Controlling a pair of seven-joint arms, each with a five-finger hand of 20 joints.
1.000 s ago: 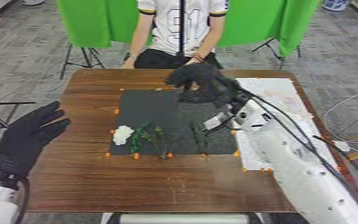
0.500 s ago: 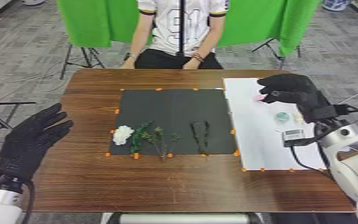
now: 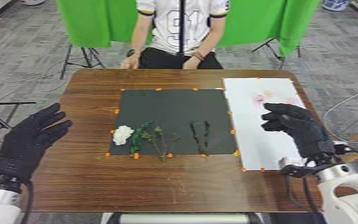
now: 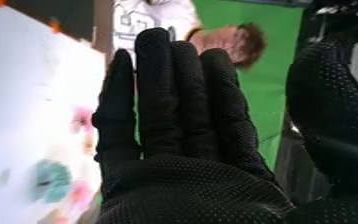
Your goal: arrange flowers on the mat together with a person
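The brown wooden table carries the dark mat, and to the right of it lies the long white sheet, where loose blooms wait. The biggest change is the robot's right hand: it has swung from above the mat's far right part out over the sheet, then drawn back nearer the robot, and is now above the sheet's right side, fingers extended, thumb apart, grasping nothing. The left hand keeps its place beyond the mat's left side, fingers loose and holding nothing. At the table's far edge, the person's hands have not moved either and touch none of the flowers. On the mat, the dark stem stands apart toward the right, while the thin branching stem and the green sprig sit close together near the white flower at the lower left; all lie as they did before the arm pulled away. With the mat free of the arm, the layout seems open for the next addition, from either partner. The pink blooms and the teal flower are on the sheet, likely candidates to top the bare stems; soft petals would want a light pinch.
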